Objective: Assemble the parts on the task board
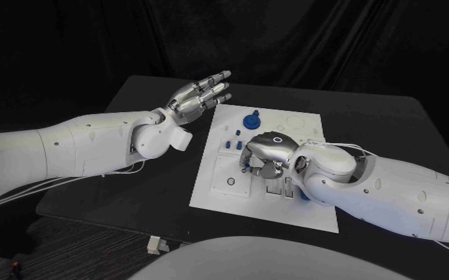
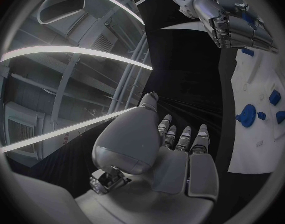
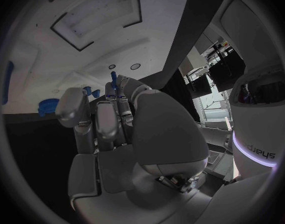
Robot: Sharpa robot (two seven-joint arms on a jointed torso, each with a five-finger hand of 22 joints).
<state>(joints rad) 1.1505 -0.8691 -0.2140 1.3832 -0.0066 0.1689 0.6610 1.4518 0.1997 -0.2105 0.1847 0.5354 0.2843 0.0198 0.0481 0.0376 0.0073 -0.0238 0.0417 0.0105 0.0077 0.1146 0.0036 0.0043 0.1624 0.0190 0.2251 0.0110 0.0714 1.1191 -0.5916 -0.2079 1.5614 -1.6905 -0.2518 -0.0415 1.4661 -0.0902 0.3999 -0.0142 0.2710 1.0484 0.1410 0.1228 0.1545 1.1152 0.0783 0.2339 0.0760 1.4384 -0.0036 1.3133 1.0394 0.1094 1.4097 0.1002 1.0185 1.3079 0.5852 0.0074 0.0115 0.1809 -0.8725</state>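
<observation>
Task board, white at mid-desk, has the right hand pinching a slim blue peg over its near middle, seemingly mid-insertion and needing alignment, while the left hand hovers left, fingers wide.

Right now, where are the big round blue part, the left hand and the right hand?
big round blue part [image 1: 252, 122]: head view, its top face.
left hand [image 1: 198, 98]: head view, middle of the open palm, raised beside the board.
right hand [image 1: 265, 153]: head view, its back, over the board.

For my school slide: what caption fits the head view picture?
Right hand curls over the white task board while the left hand hovers open beside it.
</observation>
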